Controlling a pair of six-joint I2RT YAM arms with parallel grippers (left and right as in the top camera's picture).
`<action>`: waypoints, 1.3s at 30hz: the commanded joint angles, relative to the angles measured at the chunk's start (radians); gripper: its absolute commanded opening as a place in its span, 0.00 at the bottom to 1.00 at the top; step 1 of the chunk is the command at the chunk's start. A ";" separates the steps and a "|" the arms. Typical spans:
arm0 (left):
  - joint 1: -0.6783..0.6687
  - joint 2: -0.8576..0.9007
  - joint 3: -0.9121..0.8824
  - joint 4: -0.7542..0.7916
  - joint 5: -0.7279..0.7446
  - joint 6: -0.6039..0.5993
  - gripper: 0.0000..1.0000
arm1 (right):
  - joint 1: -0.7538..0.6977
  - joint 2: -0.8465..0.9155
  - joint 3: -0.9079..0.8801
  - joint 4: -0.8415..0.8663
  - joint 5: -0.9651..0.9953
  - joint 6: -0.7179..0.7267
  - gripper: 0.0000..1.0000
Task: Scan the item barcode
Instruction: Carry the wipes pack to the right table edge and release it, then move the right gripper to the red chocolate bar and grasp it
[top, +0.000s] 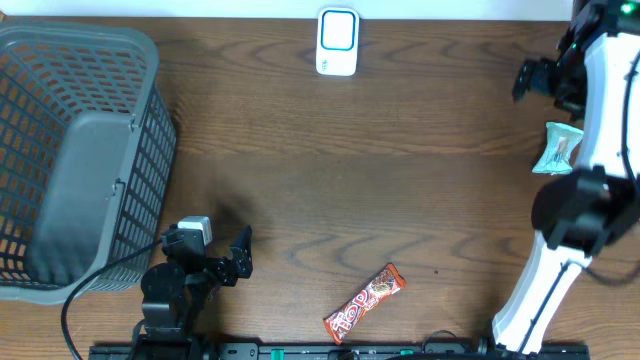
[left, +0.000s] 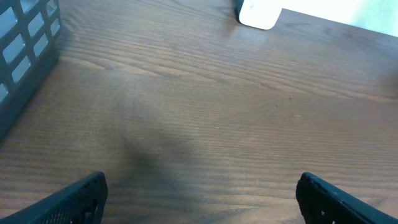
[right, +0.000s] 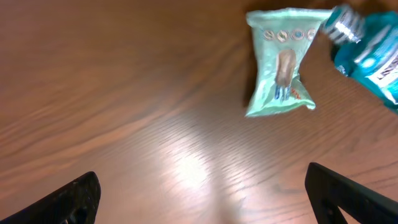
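Green packet (top: 555, 148) — far to the right, well apart from the scanner (top: 337, 42)

place: a mock shop checkout on a wooden table (top: 400, 180)
far middle: white barcode scanner (top: 337, 42), standing upright
left: grey plastic shopping basket (top: 150, 170)
near and right: wrapped snacks, a red bar (top: 366, 301) and a pale green packet (right: 281, 68)
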 joint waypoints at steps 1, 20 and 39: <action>-0.003 -0.004 -0.007 -0.012 0.005 -0.001 0.96 | 0.063 -0.194 0.034 -0.028 -0.056 0.009 0.99; -0.003 -0.004 -0.007 -0.012 0.005 -0.001 0.96 | 0.721 -0.512 -0.455 -0.060 -0.119 0.674 0.99; -0.003 -0.004 -0.007 -0.012 0.005 -0.001 0.96 | 0.980 -0.471 -1.315 0.422 -0.465 1.188 0.78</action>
